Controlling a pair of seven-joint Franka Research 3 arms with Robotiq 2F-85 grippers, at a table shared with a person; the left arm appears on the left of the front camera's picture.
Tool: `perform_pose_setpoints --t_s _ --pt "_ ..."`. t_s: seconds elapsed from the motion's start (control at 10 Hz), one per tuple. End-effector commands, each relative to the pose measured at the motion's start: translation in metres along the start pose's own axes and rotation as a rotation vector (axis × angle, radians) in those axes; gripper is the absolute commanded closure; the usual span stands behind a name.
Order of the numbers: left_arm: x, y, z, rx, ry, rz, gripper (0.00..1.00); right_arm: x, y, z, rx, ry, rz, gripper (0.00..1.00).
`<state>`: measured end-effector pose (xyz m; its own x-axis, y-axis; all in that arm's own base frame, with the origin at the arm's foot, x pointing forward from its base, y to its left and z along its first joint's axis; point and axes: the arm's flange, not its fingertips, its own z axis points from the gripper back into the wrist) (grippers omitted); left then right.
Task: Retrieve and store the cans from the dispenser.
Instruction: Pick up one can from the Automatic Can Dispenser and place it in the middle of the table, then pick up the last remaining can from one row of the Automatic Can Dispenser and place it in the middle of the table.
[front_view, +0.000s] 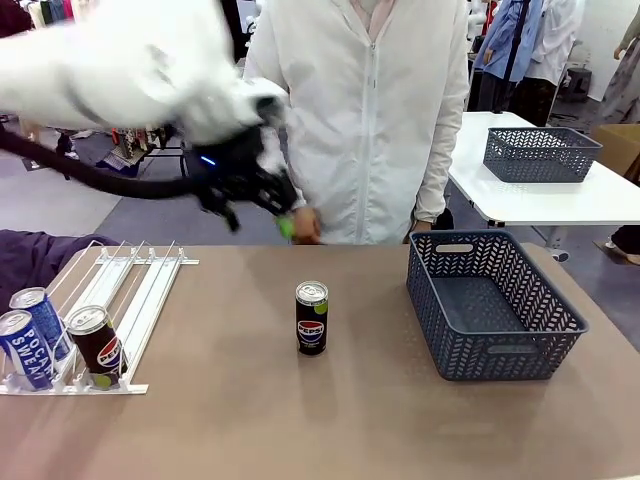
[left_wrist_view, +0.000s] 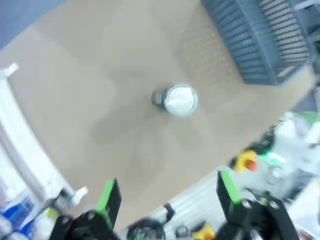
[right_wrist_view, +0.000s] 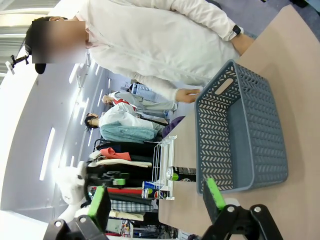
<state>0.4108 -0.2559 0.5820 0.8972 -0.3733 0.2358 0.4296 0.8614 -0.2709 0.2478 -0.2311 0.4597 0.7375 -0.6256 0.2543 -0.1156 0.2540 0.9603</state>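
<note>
Left pincer (left_wrist_view: 167, 191), jaws wide apart and empty, hangs over the worktop (front_view: 230, 420) w/ a dark Pepsi can (front_view: 311, 318) upright below it, mid-worktop. At far left, white dispenser (front_view: 120, 290) holds three cans at its near end: two blue Pocari Sweat cans (front_view: 30, 340) and one dark can (front_view: 97, 345). Grey basket (front_view: 495, 358) sits at right, apart from the Pepsi can. Right pincer (right_wrist_view: 156, 196) is open too, gripping nothing. Person in white jacket (front_view: 370, 120) stands opp.
</note>
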Motion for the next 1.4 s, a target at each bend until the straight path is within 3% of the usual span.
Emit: perform_pose_setpoints --t_s 0.0,0.2,0.4,0.5,0.6,0.7,0.8,1.3 --pt "-0.053 0.127 0.068 -0.256 -0.034 0.126 0.0 0.003 0.003 -0.001 0.026 -0.017 0.006 0.0" --pt "-0.111 0.234 0.106 -0.507 -0.11 0.258 0.0 0.003 0.003 -0.001 0.026 -0.017 0.006 0.0" --pt "-0.18 0.327 0.105 -0.696 -0.227 0.462 0.0 0.003 0.003 -0.001 0.026 -0.017 0.006 0.0" --pt "-0.205 0.349 0.094 -0.76 -0.267 0.519 0.0 0.003 0.003 -0.001 0.026 -0.017 0.006 0.0" --pt "-0.217 0.359 0.083 -0.791 -0.295 0.545 0.0 0.003 0.003 -0.001 0.026 -0.017 0.006 0.0" --pt "-0.217 0.36 0.076 -0.762 -0.252 0.562 0.0 0.003 0.003 -0.001 0.026 -0.017 0.006 0.0" --pt "-0.237 0.37 0.096 -0.739 -0.251 0.543 0.0 0.003 0.003 -0.001 0.026 -0.017 0.006 0.0" --pt "-0.237 0.37 0.096 -0.739 -0.251 0.543 0.0 0.003 0.003 -0.001 0.026 -0.017 0.006 0.0"
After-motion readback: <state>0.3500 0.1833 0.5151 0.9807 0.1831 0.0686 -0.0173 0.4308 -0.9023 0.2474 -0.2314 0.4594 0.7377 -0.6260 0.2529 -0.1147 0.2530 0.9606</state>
